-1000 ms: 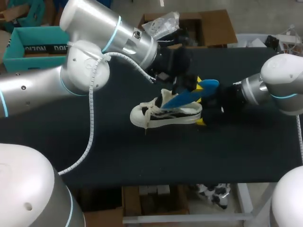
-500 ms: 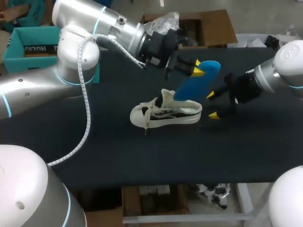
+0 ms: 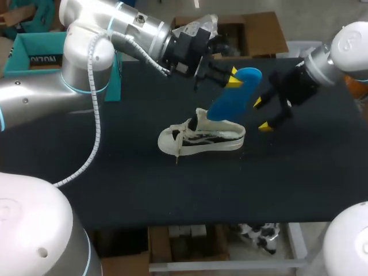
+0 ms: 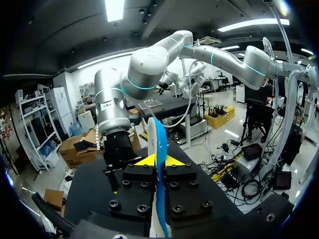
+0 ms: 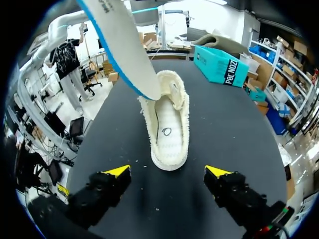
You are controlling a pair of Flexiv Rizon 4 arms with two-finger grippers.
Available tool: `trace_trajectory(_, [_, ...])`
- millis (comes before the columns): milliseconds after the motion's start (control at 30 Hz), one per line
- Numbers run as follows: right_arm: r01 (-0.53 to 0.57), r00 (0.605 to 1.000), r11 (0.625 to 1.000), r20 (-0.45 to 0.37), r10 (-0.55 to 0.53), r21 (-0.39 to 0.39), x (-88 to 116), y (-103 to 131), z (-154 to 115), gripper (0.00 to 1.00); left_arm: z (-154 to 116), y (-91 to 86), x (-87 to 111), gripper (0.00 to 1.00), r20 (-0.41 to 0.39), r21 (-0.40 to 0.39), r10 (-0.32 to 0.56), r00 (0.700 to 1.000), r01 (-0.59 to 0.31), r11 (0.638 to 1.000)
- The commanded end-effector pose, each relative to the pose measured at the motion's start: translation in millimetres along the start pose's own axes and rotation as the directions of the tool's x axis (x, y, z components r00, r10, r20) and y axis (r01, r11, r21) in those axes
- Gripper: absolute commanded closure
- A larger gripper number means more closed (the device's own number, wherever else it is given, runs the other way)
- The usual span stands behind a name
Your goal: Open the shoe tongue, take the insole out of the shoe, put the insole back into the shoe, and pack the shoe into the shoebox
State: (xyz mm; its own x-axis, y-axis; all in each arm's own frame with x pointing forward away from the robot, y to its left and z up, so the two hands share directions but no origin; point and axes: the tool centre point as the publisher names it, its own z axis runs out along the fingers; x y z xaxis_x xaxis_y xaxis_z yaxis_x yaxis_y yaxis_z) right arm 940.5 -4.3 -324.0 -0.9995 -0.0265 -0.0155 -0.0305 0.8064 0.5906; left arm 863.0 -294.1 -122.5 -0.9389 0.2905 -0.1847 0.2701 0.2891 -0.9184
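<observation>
Two things have changed within the last second. First, the left gripper [image 4: 159, 160], clamped on the blue insole [image 3: 234, 93], has risen and drawn back from the white shoe [image 3: 201, 138]. The insole now hangs slanted in the air, wholly out of the shoe, with its lower tip above it. Second, the right gripper [image 3: 261, 114], which a second ago was close against the heel, has pulled away toward its own side, its fingers wide apart and holding nothing. The shoe itself has not moved; it stands on its sole near the middle of the black table [image 3: 144, 190], tongue raised. As a judgement, the removal of the insole is complete, and a later step is to bring it back inside. The teal box [image 3: 34, 54], probably the shoebox, sits at the table's far left, well apart from the shoe
</observation>
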Motion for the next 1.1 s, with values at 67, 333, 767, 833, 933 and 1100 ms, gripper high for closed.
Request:
trace_trajectory(67, [0.013,0.999,0.999,-0.050,-0.011,0.044,-16.0,8.8,-4.1,0.00,-8.2,4.2,0.8,1.00,0.048,0.021,-0.012,0.999,0.011,1.000])
trace_trajectory(333, [0.048,0.996,0.997,-0.083,-0.043,0.061,-30.5,21.4,5.1,0.00,-51.9,-1.9,22.8,1.00,0.135,0.137,0.034,0.990,-0.052,0.989])
trace_trajectory(767, [0.051,0.994,0.970,-0.108,-0.026,0.236,-36.5,64.3,18.2,0.00,-122.2,-12.3,49.0,1.00,0.371,0.216,-0.032,0.928,-0.053,0.975])
trace_trajectory(833, [0.057,0.994,0.965,-0.109,-0.030,0.257,-37.5,70.1,21.3,0.00,-132.0,-9.7,50.7,1.00,0.398,0.225,-0.057,0.916,-0.037,0.974])
trace_trajectory(933, [0.062,0.994,0.957,-0.107,-0.033,0.284,-39.7,77.4,28.5,0.00,-147.6,-5.0,56.2,1.00,0.442,0.236,-0.077,0.894,-0.033,0.971])
trace_trajectory(1100, [0.051,0.994,0.940,-0.104,-0.017,0.336,-42.6,84.6,38.6,0.00,-175.3,-1.1,71.3,1.00,0.569,0.274,-0.138,0.811,-0.029,0.961])
